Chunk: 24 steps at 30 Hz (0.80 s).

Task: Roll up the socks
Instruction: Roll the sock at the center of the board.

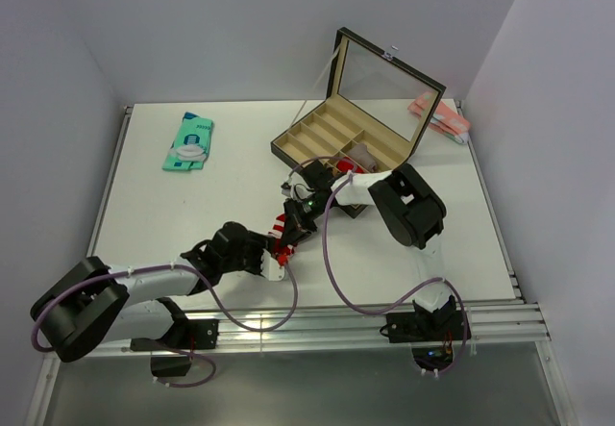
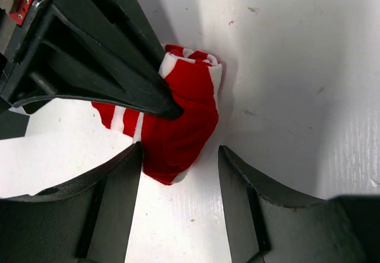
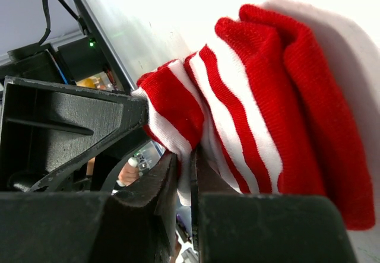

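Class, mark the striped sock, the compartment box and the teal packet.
striped sock (image 2: 190, 135), left wrist view, red middle fold.
compartment box (image 1: 380, 85), top external view, raised lid.
teal packet (image 1: 189, 142), top external view, its centre.

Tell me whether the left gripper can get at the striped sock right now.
Probably yes: the left gripper stands open astride the striped sock, and the right gripper only pinches one edge.
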Available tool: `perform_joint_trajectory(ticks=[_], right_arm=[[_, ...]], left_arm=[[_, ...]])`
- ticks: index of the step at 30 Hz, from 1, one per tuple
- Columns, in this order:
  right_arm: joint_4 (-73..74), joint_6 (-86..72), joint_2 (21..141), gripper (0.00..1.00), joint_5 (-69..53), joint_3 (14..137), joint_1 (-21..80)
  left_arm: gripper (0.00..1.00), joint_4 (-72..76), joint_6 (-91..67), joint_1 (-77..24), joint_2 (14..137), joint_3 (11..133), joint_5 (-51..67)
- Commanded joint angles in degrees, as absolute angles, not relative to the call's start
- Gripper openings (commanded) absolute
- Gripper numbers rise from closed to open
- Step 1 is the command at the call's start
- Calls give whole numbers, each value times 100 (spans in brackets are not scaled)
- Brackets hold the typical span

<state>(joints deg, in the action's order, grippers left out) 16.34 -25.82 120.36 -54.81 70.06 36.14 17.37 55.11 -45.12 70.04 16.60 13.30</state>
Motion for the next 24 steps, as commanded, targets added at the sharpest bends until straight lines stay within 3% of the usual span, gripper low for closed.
perform_joint_trajectory(ticks=[1, 14, 16, 24], right_arm=[[2030, -2241, 12401, 0, -4641, 6908, 3551], [2188, -2101, 12366, 1, -4685, 6917, 3551], [2189, -2109, 12340, 2, -4650, 6900, 3551], [1714, -2408, 11927, 24, -4334, 6531, 3551]], left_arm=[[59, 1793, 5800, -4570, 7040, 1565, 1608], [50, 1038, 6152, -4579, 7646, 2083, 1652], [44, 636, 6248, -4596, 7813, 2267, 1670], [15, -1001, 5872, -4605, 8472, 3365, 2039]])
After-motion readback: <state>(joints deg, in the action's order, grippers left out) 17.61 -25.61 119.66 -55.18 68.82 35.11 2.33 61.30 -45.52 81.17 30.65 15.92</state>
